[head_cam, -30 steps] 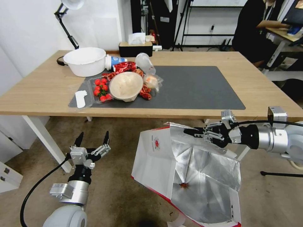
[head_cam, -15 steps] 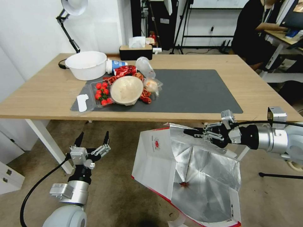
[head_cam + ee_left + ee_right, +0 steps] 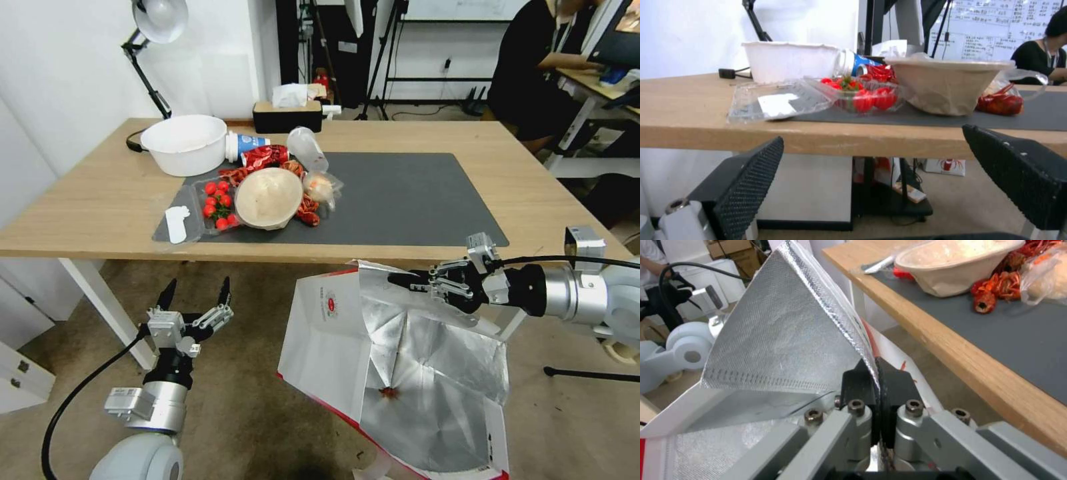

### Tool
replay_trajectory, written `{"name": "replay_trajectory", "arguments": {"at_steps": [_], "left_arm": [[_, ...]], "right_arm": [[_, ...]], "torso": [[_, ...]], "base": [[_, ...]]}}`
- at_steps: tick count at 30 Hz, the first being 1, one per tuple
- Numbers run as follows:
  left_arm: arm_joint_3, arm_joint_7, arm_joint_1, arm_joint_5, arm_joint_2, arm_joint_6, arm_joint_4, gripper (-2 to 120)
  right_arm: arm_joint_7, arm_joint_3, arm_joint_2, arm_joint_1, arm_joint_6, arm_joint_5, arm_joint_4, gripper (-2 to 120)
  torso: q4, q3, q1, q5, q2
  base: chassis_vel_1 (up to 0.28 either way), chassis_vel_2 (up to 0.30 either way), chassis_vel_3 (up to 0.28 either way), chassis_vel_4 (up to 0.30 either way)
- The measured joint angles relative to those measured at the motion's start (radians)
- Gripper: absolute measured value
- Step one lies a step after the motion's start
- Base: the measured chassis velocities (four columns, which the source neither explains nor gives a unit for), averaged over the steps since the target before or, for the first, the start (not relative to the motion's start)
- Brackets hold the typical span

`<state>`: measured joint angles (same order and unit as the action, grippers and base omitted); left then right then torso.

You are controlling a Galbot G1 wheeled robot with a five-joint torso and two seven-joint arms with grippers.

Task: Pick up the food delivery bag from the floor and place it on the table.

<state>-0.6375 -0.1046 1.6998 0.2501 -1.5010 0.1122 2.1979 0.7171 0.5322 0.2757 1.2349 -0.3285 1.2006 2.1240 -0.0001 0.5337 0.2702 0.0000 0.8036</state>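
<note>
Fingers pinching food delivery bag rim, table edge just ahead

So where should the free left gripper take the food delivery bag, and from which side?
Probably the white side panel's top rim near the red logo, approached from the robot's left: the food delivery bag gapes open there, and the right gripper already pinches the opposite foil rim.

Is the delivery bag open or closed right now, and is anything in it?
Open. The food delivery bag gapes, its silver lining bare apart from a small reddish spot at the bottom. The right gripper pinches its top edge.
</note>
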Motion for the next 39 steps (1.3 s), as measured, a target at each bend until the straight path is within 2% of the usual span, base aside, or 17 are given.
{"name": "replay_trajectory", "arguments": {"at_steps": [6,20,27,39], "left_arm": [[0.000,0.000,-0.001,0.000,0.000,0.000,-0.001,100],[0.000,0.000,-0.002,0.000,-0.002,-0.001,-0.003,100],[0.001,0.000,-0.003,0.000,-0.002,-0.001,-0.007,100],[0.001,0.000,-0.006,0.000,-0.001,-0.002,-0.008,100]], "right_arm": [[0.000,0.000,0.002,0.001,0.001,-0.003,-0.002,0],[0.001,0.000,0.003,0.001,0.002,-0.004,-0.003,0],[0.001,-0.001,0.004,0.001,0.003,-0.006,-0.005,0],[0.001,-0.002,0.005,0.001,0.005,-0.007,-0.006,0]], "torso": [[0.0001,0.014,0.011,0.0000,0.025],[0.0000,0.032,0.023,-0.0001,0.054],[-0.0001,0.053,0.039,0.0000,0.092],[0.0000,0.076,0.056,0.0000,0.132]], "base": [[0.000,0.000,0.000,0.000],[0.000,0.000,0.000,0.000],[0.000,0.000,0.000,0.000],[0.000,0.000,0.000,0.000]]}}
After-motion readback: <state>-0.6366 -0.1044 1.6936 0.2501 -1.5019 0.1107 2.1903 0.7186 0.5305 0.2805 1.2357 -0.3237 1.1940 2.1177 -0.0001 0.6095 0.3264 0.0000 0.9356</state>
